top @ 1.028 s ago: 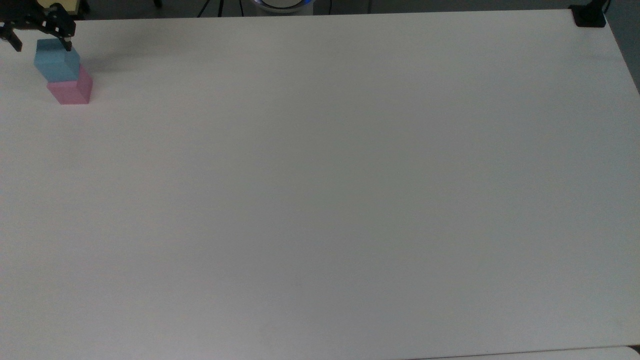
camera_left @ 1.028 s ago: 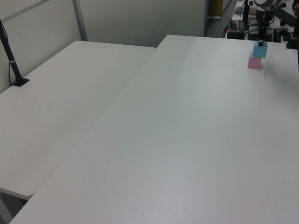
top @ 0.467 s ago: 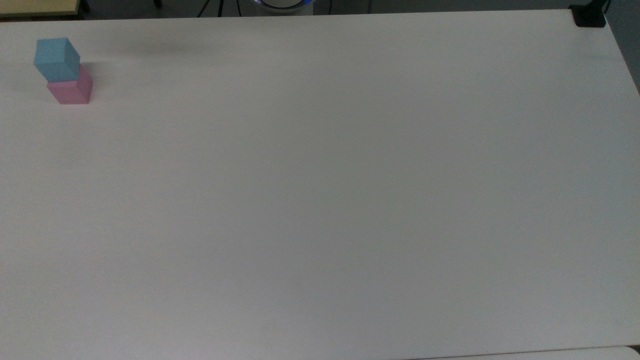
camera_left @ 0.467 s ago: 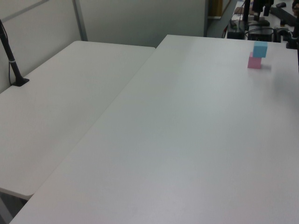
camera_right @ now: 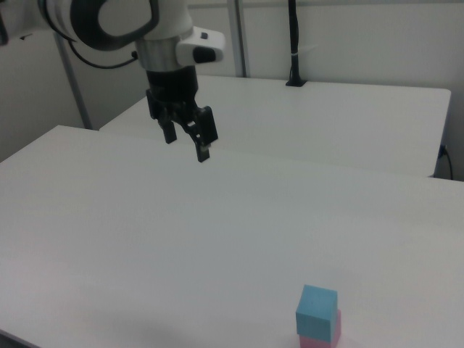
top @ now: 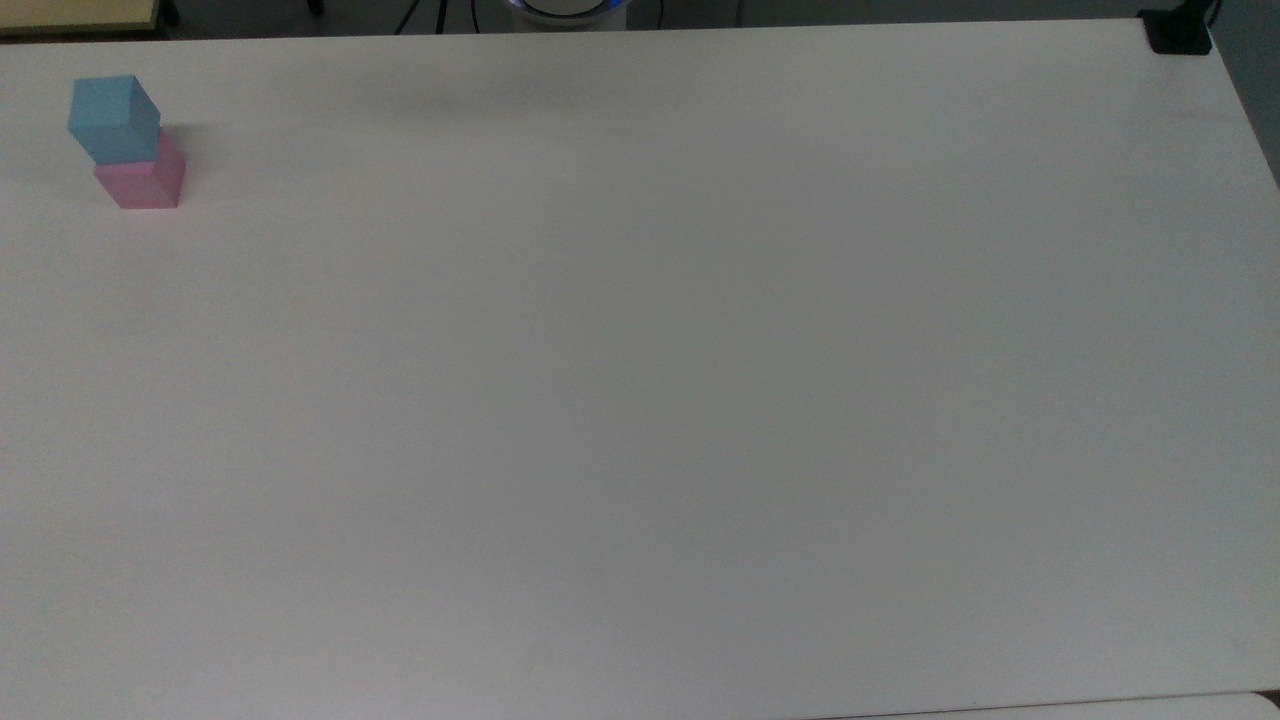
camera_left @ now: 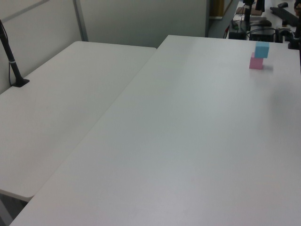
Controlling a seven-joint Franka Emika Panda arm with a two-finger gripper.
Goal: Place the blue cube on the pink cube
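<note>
Now | one blue cube atop one pink cube | jaws parted, empty, well apart

blue cube on pink cube, top view's far left of table

No legible text — none anywhere

Sky-blue cube, pastel-pink cube, plain white table, black end effector
</note>
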